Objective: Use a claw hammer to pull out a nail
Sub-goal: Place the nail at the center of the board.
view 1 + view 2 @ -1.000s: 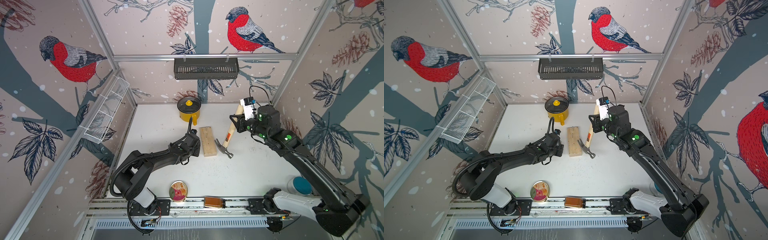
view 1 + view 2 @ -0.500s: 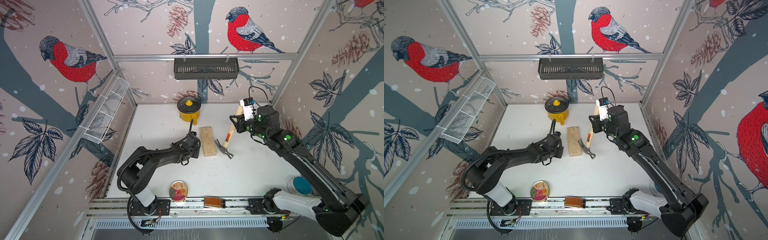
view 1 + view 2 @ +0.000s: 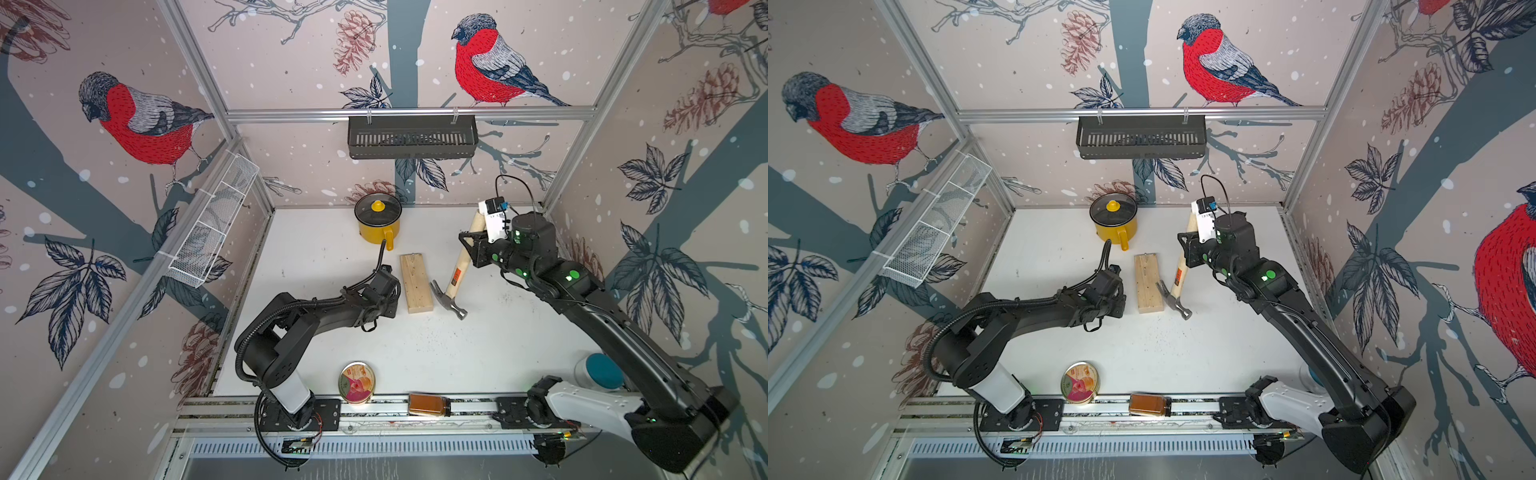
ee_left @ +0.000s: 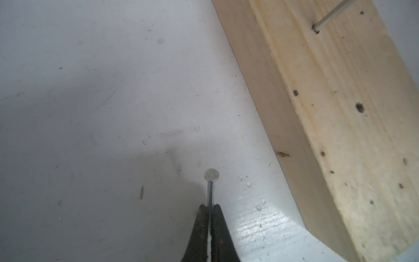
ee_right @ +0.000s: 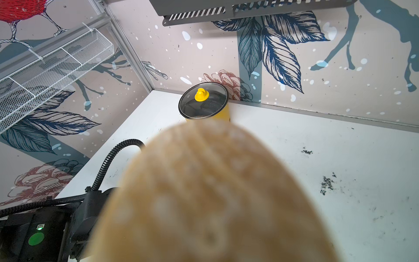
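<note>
While the right gripper (image 3: 468,249) is clamping tight on the upper part of the pale handle of the claw hammer (image 3: 456,276), as both top views are showing, the steel head is lying low on the table (image 3: 457,353), just right of the near end of the wood block (image 3: 416,282). The forked end is turning toward the block, and I cannot tell whether it is touching the wood. From the head the handle is leaning up toward the far right, into that gripper. In the left wrist view, the left gripper (image 4: 209,207) is pinching fully closed on the shaft of a loose nail (image 4: 210,188), whose flat head is pointing out over the bare table left of the block. A second thin metal shaft (image 4: 328,15) is standing in the block's top face, seemingly another nail. In the right wrist view the blurred butt of the handle is filling the middle, so the fingers are not showing, and a yellow pot (image 5: 205,106) is standing by the far wall. I am judging that one nail is already out and the hammer is engaging nothing now. If the standing shaft is the target, the next move is calling for lifting the head, hooking the fork under it, and rocking the handle without letting the block slide.
</note>
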